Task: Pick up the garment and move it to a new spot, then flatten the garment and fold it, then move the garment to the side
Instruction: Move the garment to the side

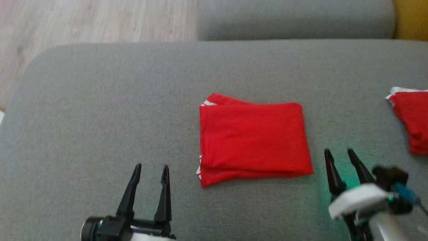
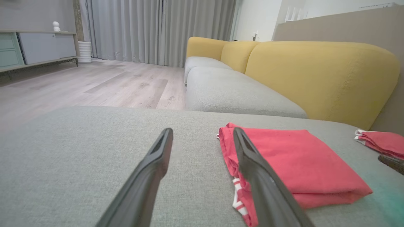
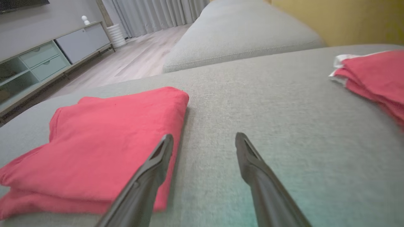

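The left gripper (image 1: 151, 166) and right gripper (image 1: 338, 151) both have their jaws spread and empty, one near each side of the red garment (image 1: 252, 139). It lies folded in the middle of the grey cushion (image 1: 100, 100). Folding looks done; moving it aside seems left, perhaps toward the second red garment (image 1: 413, 117) at the right.

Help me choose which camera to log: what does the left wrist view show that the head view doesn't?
The left wrist view adds the room: grey curtains, a low cabinet and much more of the yellow sofa back. The head view adds, from above, the whole outline of the folded red garment, with the open left tool and open right tool either side, not touching it. Both share that garment, a second red garment to the right, the grey cushion and the wood floor.
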